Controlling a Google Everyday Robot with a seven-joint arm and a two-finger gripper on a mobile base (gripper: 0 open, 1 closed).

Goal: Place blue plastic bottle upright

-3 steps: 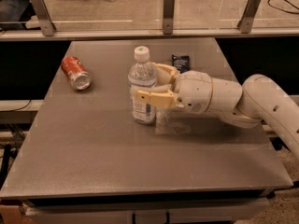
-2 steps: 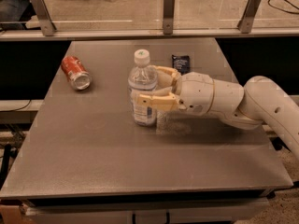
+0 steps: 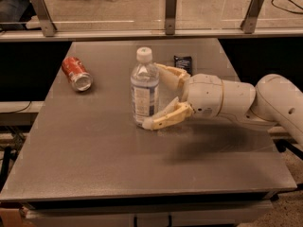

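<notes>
- I see the blue plastic bottle (image 3: 144,91) standing upright near the middle of the worktop (image 3: 142,174), white cap (image 3: 144,54) on top and base flat on the surface.
- The gripper (image 3: 156,97) sits just to the bottle's right, and its fingers (image 3: 169,117) are spread wide. One reaches past the far side of the bottle near the shoulder, and the other lies low at the near side by the base. They hold nothing. I cannot tell whether the near tip touches the bottle.
- By my reading the bottle is placed and the step in hand is the release — getting clear without knocking it over.
- To do that well I would draw the arm straight back to the right, with the fingers wide and level, so that neither tip clips the base or the shoulder. I would move slowly, since a light bottle tips easily.
- The bottle's label is white with some blue, and I cannot read the writing.
- The red soda can (image 3: 76,74) lies on its side well to the left, and I can make out no brand on it.
- A small dark packet (image 3: 183,63) lies behind the gripper — its print is unreadable too.
</notes>
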